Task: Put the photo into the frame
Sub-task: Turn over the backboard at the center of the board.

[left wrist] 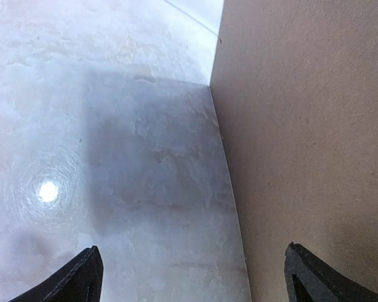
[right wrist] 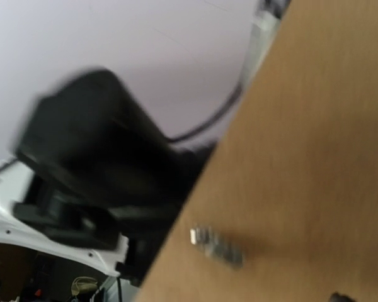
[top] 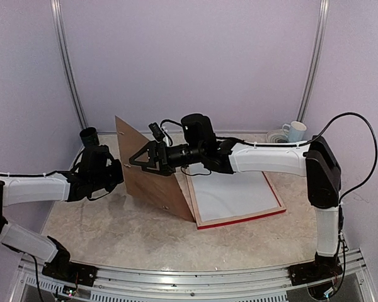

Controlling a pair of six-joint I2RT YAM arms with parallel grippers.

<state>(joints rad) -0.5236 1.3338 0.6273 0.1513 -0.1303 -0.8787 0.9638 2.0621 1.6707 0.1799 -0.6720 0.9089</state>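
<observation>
The frame (top: 274, 212) lies flat on the table, red along its edges and pale wood on the upturned back. A white sheet (top: 233, 195) fills its opening; I cannot tell whether this is the photo. A brown backing board (top: 154, 182) stands tilted up from the frame's left side. My right gripper (top: 138, 161) is open against the board's upper left face. In the right wrist view the board (right wrist: 302, 145) and a small metal tab (right wrist: 217, 244) look blurred. My left gripper (top: 115, 173) is open beside the board's left edge. That edge (left wrist: 230, 189) runs between its fingertips (left wrist: 82, 280), with nothing held.
A white mug (top: 296, 131) stands next to a saucer (top: 277, 136) at the back right corner. Pale booth walls and metal posts (top: 69, 69) close in the table. The marbled tabletop (top: 113, 226) stretches in front of the board.
</observation>
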